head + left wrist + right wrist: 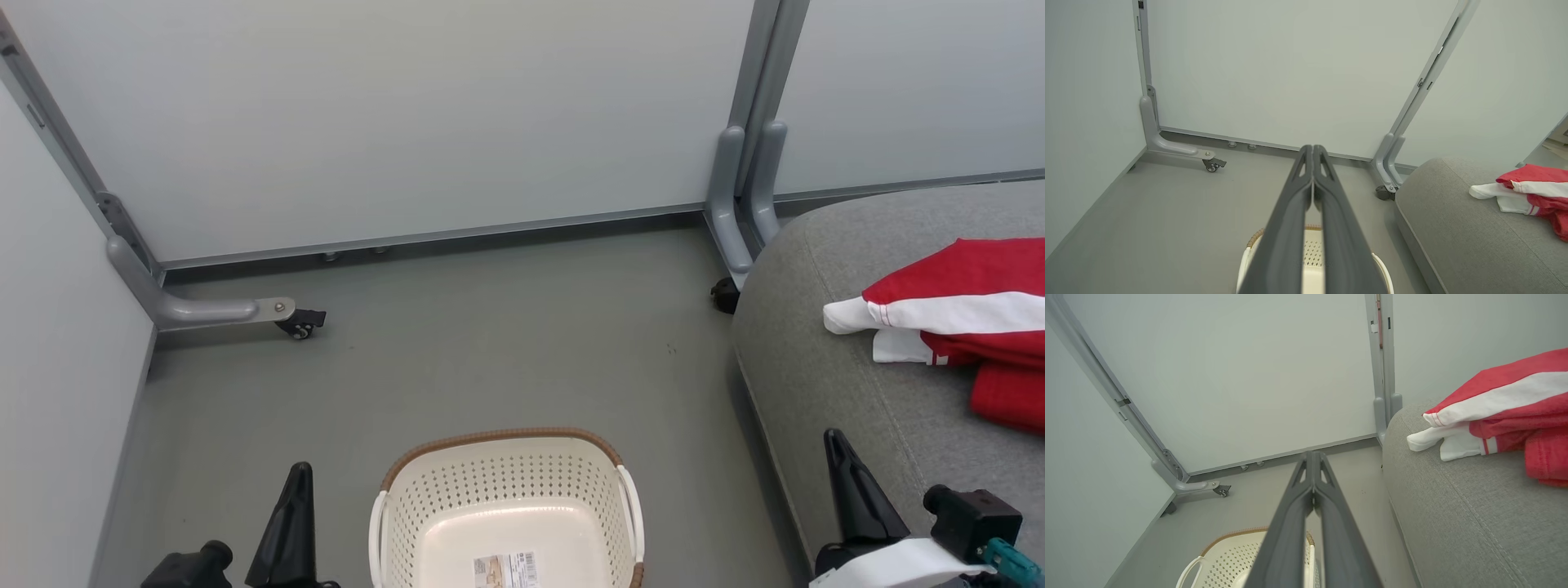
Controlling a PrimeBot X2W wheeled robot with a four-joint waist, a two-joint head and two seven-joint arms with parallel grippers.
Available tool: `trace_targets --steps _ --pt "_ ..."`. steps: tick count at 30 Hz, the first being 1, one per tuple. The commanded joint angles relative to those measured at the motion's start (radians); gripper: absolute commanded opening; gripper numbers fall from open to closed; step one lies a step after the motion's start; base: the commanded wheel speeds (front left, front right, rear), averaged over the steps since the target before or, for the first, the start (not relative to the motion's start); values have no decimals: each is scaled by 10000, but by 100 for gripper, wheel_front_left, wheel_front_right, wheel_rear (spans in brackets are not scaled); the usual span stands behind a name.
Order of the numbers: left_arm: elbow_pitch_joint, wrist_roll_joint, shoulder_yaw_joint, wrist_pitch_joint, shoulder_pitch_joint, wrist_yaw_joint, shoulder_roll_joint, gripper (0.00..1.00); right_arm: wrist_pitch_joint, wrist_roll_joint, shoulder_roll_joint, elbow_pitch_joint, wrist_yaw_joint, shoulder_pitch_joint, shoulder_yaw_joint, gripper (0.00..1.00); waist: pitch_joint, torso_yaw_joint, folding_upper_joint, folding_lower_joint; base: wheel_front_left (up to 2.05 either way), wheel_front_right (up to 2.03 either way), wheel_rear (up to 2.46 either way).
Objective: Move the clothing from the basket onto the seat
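The red and white clothing (967, 314) lies bunched on the grey seat (824, 384) at the right, with a white sleeve end hanging toward the seat's left edge. The cream basket (506, 510) stands on the floor at bottom centre, with just a label showing on its bottom. My left gripper (300, 472) is shut, left of the basket, holding nothing. My right gripper (833, 438) is shut over the seat's front edge, short of the clothing. The wrist views show the same clothing (1531, 190) (1502, 412), seat (1457, 232) (1457, 506) and basket (1312, 253) (1224, 559) beyond pressed-together fingertips (1312, 149) (1312, 455).
Pale partition panels (408, 114) wall in the floor at the back and left. Grey panel feet with casters (298, 322) (725, 294) jut onto the grey floor (490, 343).
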Motion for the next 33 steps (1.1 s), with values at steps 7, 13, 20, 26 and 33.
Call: trace_targets --steps 7,13,20,26,33 --pt "70 -1576 157 285 -591 4 159 0 316 1609 -150 38 -2 -482 -50 0 41 5 0 1 0 0 0" --pt "210 -2569 235 492 -792 -4 206 0 528 2635 -195 156 -2 -642 -79 0 74 8 0 1 0 0 0" --pt "349 -3635 334 717 -1002 -10 248 0 767 3729 -236 281 -3 -809 -120 0 113 11 0 1 0 0 0" --pt "425 -4483 424 911 -1161 -12 277 0 965 4608 -262 385 -3 -940 -159 0 147 14 0 1 0 0 0" --pt "519 -5417 528 1129 -1338 -14 304 0 1191 5570 -285 498 -4 -1083 -212 0 186 18 0 1 0 0 0"
